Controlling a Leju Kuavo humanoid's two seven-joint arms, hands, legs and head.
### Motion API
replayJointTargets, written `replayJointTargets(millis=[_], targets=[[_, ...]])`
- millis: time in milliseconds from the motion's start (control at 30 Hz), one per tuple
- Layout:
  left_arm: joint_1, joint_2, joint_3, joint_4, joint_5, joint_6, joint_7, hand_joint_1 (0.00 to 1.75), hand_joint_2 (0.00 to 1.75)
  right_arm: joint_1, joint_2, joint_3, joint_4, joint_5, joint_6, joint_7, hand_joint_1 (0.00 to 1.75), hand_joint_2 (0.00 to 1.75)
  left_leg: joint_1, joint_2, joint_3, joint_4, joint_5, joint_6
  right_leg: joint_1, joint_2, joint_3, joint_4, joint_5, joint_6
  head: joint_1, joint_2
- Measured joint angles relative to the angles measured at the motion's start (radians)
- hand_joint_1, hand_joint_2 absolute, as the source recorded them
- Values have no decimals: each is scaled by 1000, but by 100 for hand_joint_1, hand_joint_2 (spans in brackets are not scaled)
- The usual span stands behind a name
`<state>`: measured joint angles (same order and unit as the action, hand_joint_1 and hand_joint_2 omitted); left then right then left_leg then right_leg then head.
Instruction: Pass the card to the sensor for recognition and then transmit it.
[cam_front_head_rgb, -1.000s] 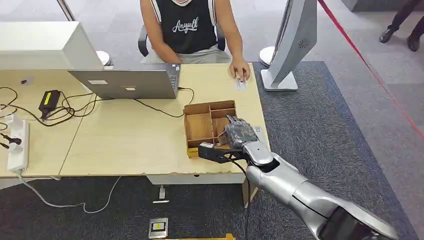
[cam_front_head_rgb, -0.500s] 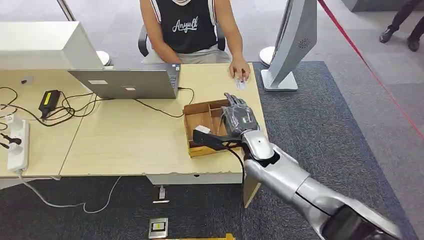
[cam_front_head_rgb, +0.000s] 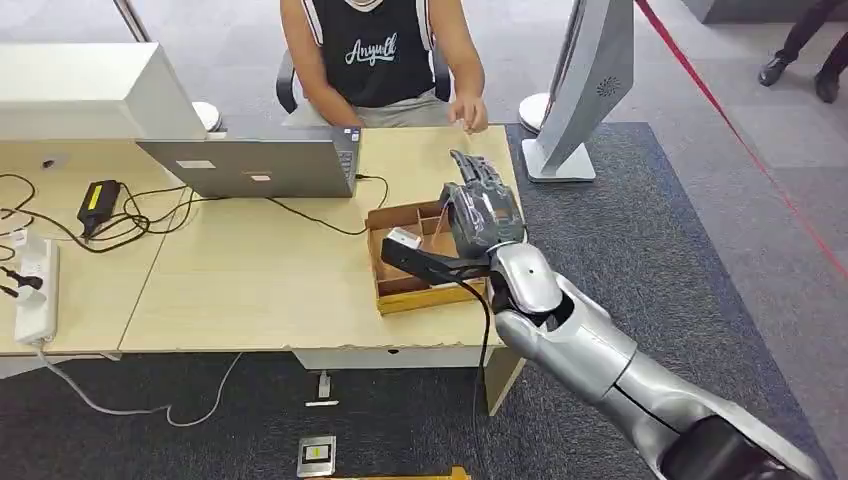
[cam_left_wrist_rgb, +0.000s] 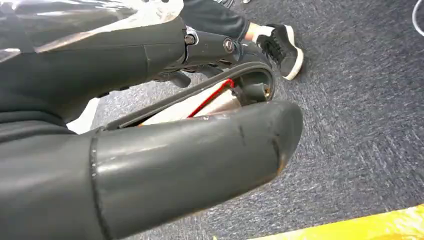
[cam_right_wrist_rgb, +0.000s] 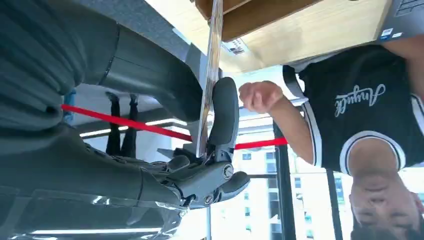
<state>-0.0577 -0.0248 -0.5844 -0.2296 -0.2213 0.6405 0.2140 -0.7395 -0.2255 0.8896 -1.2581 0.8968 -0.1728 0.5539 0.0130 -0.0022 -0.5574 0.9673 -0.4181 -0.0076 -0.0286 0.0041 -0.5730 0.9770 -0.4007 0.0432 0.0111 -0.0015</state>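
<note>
Grey carpet runs under a pale wooden desk from my head view, with a red barrier tape crossing it on my right; on the desk sit an open laptop, a tangle of black cables, a white power strip and a brown compartmented wooden box near the desk's right end; a person in a black vest sits across from me, their hand raised just off the far edge; a grey stand rises beside the desk corner. My right hand is lifted above the box, fingers pointing away toward the person, wrist camera sticking out to the left; from this height the card itself is hard to make out against the hand. My right wrist view settles it: the card shows edge-on as a thin pale strip, pinched between my thumb and a finger, so the hand is clamped on it, held in the air above the box's edge and short of the person's fist. My left wrist view gives my left hand close over carpet; whether its fingers are apart or together I cannot tell; someone's black shoe stands nearby.
</note>
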Motion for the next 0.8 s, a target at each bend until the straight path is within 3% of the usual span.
replayJointTargets(millis=[233,500,800], targets=[[-4,1,-34,-2,5,0,5,0,0,-78,28,5,36,8,66,-58,175,175,0,0,-1,0,0,0,0,0,0,0,0,0,0,0],[-22,5,-80,-6,10,-10,-3,0,0,-234,104,33,217,3,51,-101,175,175,0,0,-1,0,1,0,0,0,0,1,0,0,0,0],[-33,10,-127,-9,16,-13,-5,0,0,-357,194,77,448,57,9,-52,175,175,0,0,-1,0,1,0,0,0,-1,1,0,0,0,0]])
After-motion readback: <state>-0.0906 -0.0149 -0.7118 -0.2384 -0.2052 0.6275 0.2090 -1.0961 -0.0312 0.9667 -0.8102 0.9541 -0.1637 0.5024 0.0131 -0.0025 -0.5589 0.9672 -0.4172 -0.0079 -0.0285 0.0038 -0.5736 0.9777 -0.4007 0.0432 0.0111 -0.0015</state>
